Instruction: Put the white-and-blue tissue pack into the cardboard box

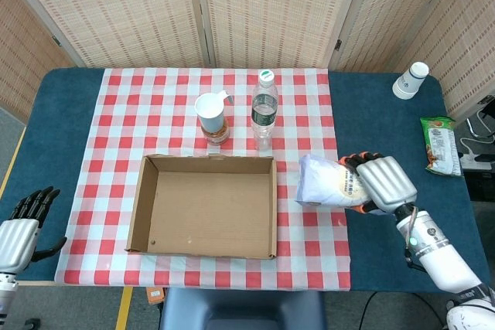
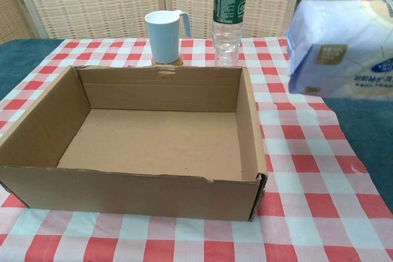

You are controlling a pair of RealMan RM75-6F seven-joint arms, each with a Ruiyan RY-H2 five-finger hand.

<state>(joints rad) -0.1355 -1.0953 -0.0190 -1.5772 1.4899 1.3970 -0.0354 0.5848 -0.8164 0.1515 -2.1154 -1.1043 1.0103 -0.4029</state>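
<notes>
The white-and-blue tissue pack (image 1: pixel 329 188) is held in the right hand (image 1: pixel 380 183), whose fingers are wrapped around its right end, and it is carried clear of the checked cloth (image 1: pixel 116 113), just to the right of the cardboard box (image 1: pixel 204 206). In the chest view the pack (image 2: pixel 344 47) is seen above the level of the box rim (image 2: pixel 249 121). The box lies open on the bench (image 1: pixel 379 113). Behind it a white cup (image 1: pixel 211 113) and a water bottle (image 1: pixel 264 111) are stood upright side by side. The left hand (image 1: pixel 22 226) is held at the bench's near left edge, fingers apart, with nothing in it.
</notes>
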